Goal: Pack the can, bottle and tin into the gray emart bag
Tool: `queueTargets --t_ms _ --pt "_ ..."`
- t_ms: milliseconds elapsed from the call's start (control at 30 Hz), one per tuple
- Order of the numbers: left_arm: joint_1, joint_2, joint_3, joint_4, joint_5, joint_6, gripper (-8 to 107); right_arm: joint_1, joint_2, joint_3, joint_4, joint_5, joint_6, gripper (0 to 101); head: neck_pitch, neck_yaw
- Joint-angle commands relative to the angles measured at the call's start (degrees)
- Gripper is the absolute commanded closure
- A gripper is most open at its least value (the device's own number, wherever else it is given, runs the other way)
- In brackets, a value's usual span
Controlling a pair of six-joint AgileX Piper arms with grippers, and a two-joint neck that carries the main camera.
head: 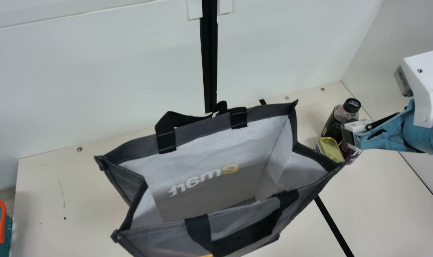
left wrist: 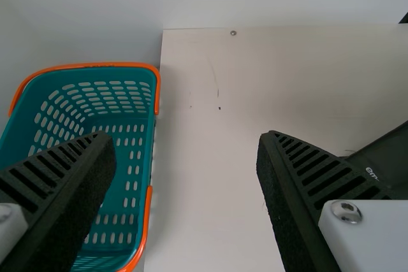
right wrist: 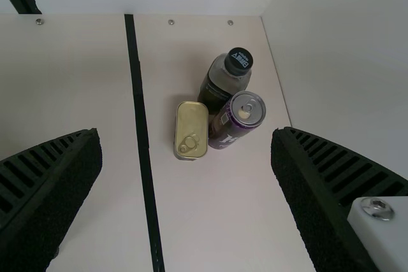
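The bag [head: 202, 166] is stood open, presumably for loading from above; the bottle [right wrist: 220, 87], can [right wrist: 233, 121] and tin [right wrist: 191, 125] are grouped beside it, likely for the right gripper [right wrist: 185, 133], spread wide and empty (as is the left gripper [left wrist: 186, 135]). The can's lid, masked by the right gripper in the main view, is exposed in the right wrist view.

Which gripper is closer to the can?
Right. The right gripper hangs open well above the can. The left gripper is over the table between the basket and bag, across the bag from the can.
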Motion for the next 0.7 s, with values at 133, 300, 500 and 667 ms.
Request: queueTargets --t_ms 133,300,500,667 --pt "0.00 0.00 0.00 0.00 0.00 0.00 9 0.00 0.00 0.00 0.00 0.00 0.00 10 -1.30 -0.05" --pt "0.00 0.00 0.00 0.00 0.00 0.00 9 0.00 0.00 0.00 0.00 0.00 0.00 10 -1.30 -0.05" --pt "0.00 0.00 0.00 0.00 0.00 0.00 9 0.00 0.00 0.00 0.00 0.00 0.00 10 -1.30 -0.05" --pt "0.00 0.00 0.00 0.00 0.00 0.00 9 0.00 0.00 0.00 0.00 0.00 0.00 10 -1.30 -0.05"
